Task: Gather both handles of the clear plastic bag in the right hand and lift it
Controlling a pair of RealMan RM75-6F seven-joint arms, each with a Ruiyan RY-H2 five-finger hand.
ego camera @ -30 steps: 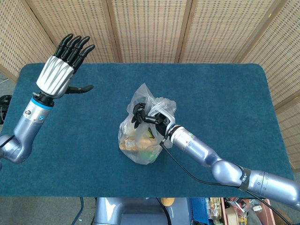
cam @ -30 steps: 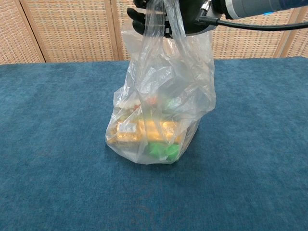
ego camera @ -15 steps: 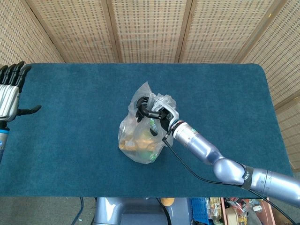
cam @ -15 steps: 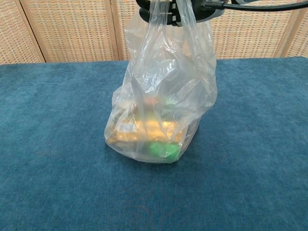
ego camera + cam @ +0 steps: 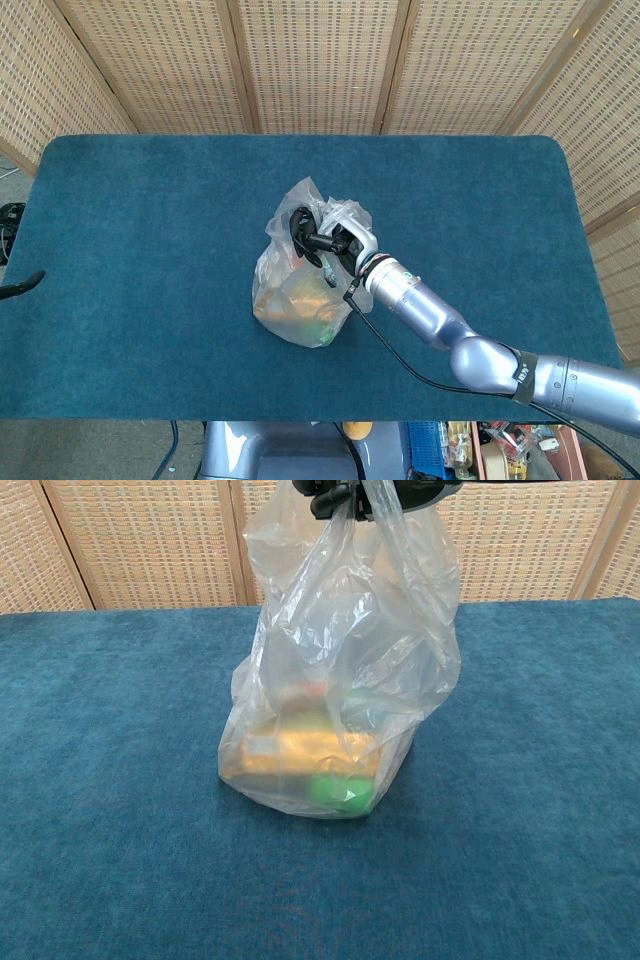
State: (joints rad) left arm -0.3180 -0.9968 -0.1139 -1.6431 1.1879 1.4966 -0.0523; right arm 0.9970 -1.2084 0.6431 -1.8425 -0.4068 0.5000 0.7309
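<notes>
At the middle of the blue-carpeted surface (image 5: 150, 230), before woven screens (image 5: 320, 60), the right hand (image 5: 318, 240) grips the gathered handles (image 5: 350, 505) of the clear plastic bag (image 5: 330, 700), its yellow and green contents bearing no readable print.

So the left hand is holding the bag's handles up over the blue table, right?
Not the left. The head view shows the right hand gripping the handles of the bag over the blue table; the left hand barely shows at the table's edge.

A table (image 5: 150, 200) covered in dark blue cloth is seen; near its centre, slightly toward 6 o'clock, a clear plastic bag (image 5: 330, 710) is stood on it.
</notes>
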